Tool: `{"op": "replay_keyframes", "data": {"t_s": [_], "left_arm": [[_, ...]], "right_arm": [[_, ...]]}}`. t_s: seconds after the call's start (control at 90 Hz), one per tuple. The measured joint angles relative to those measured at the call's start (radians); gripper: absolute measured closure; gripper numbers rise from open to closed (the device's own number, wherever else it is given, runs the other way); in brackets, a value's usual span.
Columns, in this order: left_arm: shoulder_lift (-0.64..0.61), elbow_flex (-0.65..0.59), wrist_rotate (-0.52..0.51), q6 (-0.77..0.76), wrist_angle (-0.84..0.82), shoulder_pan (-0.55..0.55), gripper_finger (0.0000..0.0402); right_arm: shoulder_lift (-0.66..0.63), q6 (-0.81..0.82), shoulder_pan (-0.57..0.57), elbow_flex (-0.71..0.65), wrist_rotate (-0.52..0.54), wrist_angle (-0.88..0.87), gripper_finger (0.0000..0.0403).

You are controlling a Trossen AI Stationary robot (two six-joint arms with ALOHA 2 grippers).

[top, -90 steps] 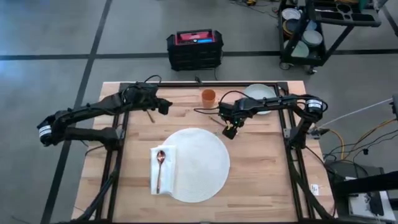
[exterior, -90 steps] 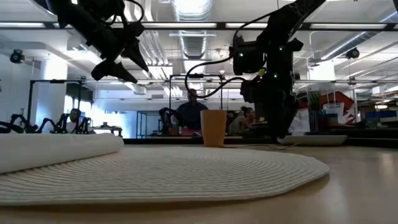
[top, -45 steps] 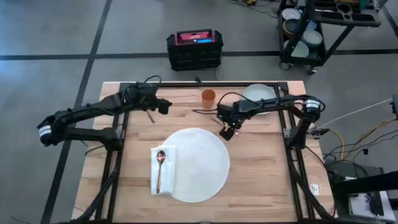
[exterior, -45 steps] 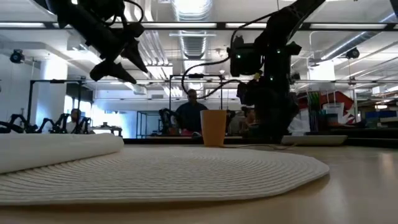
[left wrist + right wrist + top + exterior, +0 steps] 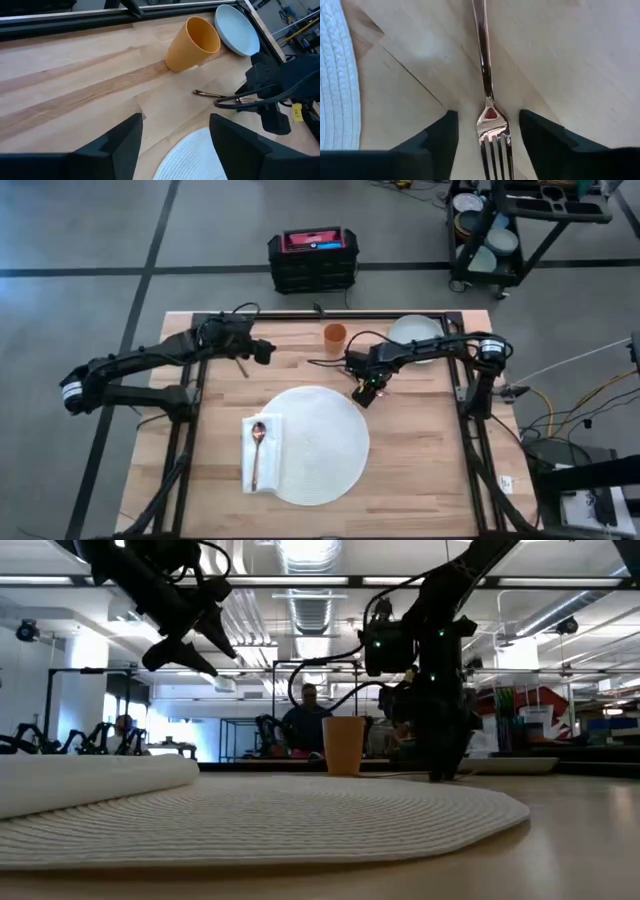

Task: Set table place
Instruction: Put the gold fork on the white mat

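On the table's (image 5: pixel 420 450) left side, the left gripper (image 5: pixel 268 351) hovers idle, fingers apart and empty. Nearer centre, the white mat (image 5: pixel 320 442) carries a napkin and spoon (image 5: pixel 257 442). Right of that, the right gripper (image 5: pixel 366 391) straddles a fork (image 5: pixel 485 75) with open fingers, just beyond the mat's edge. Fork pickup seems underway; next it must close and lift.

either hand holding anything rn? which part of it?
Nothing is held. The right hand is open, its fingers either side of the fork near the tines, on the table. The left hand is open and holds nothing.
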Motion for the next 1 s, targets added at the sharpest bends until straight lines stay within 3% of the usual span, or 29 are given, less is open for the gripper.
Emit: {"op": "replay_keyframes", "data": {"t_s": [0.222,0.544,1.0], "left_arm": [[0.000,0.000,0.000,0.015,-0.003,0.000,0.0184],[0.000,0.000,0.000,0.026,-0.003,0.000,0.0184],[0.000,-0.001,-0.030,0.070,-0.003,0.000,0.0184]], "right_arm": [[0.002,0.007,0.000,0.005,-0.009,0.012,0.0308],[0.002,0.023,0.000,0.007,-0.001,0.015,0.0392],[-0.031,-0.033,0.000,0.027,-0.005,-0.178,0.0403]]}}
